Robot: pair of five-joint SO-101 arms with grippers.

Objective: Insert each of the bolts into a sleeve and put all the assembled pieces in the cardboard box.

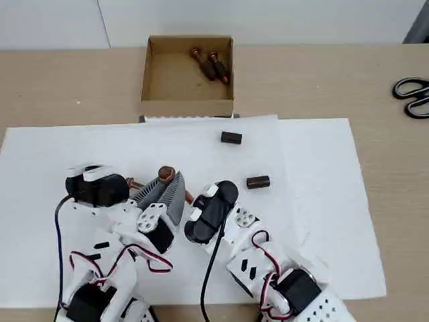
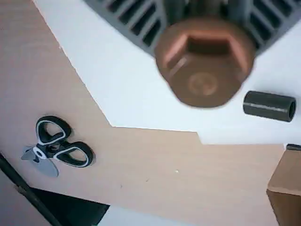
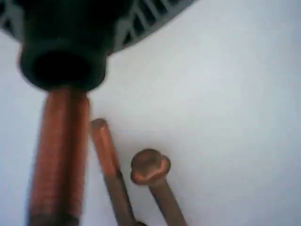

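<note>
My left gripper (image 1: 165, 192) is shut on a copper bolt (image 1: 166, 174), whose hex head (image 2: 204, 66) faces the left wrist camera. My right gripper (image 3: 63, 42) is shut on a black sleeve (image 3: 61, 66). The held bolt's threaded shank (image 3: 59, 155) lines up with the sleeve's open end and its tip meets it. Two loose bolts (image 3: 150, 169) lie on the paper beyond, partly hidden beside the left arm (image 1: 134, 182). Two loose sleeves (image 1: 231, 137) (image 1: 258, 182) lie on the paper. The cardboard box (image 1: 151, 74) holds two assembled pieces (image 1: 211, 65).
White paper (image 1: 315, 201) covers the table in front of the box. Black-handled scissors (image 1: 412, 97) lie on the bare wood at the far right. Both arms' bodies and cables crowd the near edge.
</note>
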